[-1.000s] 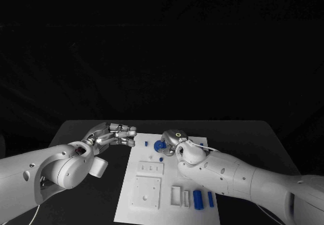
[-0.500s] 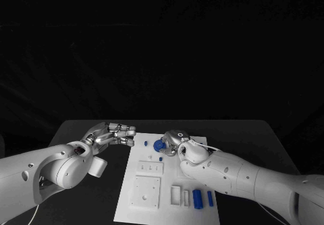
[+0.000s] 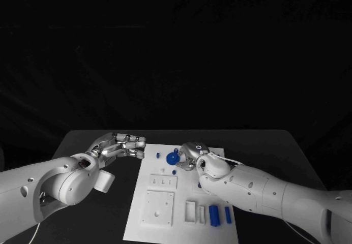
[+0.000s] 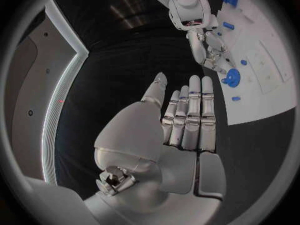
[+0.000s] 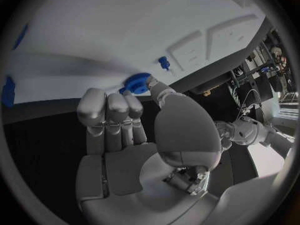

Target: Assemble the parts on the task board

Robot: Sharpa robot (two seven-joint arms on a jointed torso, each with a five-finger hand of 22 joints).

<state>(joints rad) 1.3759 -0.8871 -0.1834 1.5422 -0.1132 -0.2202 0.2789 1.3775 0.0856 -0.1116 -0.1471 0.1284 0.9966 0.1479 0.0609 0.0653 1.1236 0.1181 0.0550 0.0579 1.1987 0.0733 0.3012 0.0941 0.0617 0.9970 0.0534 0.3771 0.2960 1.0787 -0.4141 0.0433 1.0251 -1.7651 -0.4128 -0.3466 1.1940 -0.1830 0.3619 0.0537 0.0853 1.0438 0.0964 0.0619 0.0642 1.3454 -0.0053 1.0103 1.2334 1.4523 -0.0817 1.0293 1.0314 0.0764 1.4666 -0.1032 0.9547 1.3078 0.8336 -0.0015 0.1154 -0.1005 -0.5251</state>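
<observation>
The white task board [image 3: 183, 223] lies in the middle of the table. A round blue gear [image 3: 173, 158] sits at its far end. My right hand [image 3: 194, 152] is at the gear's right side. In the right wrist view the thumb and curled fingers of my right hand [image 5: 137, 135] are by the edge of the gear [image 5: 136, 82]. My left hand [image 3: 121, 144] hovers off the board's far left corner. In the left wrist view, my left hand [image 4: 181, 130] has its fingers straight and holds nothing. That view also takes in the gear [image 4: 232, 77].
Two small blue pegs [image 3: 157, 154] [image 3: 174, 172] stand near the gear. Two long blue pieces [image 3: 214, 215] [image 3: 228, 215] lie at the board's near right beside a white slotted block [image 3: 191, 211]. White raised blocks [image 3: 164, 182] [image 3: 160, 207] occupy the board's left half.
My right hand has shifted slightly to the right, and more of the gear's round face shows. My left hand has stayed still.
</observation>
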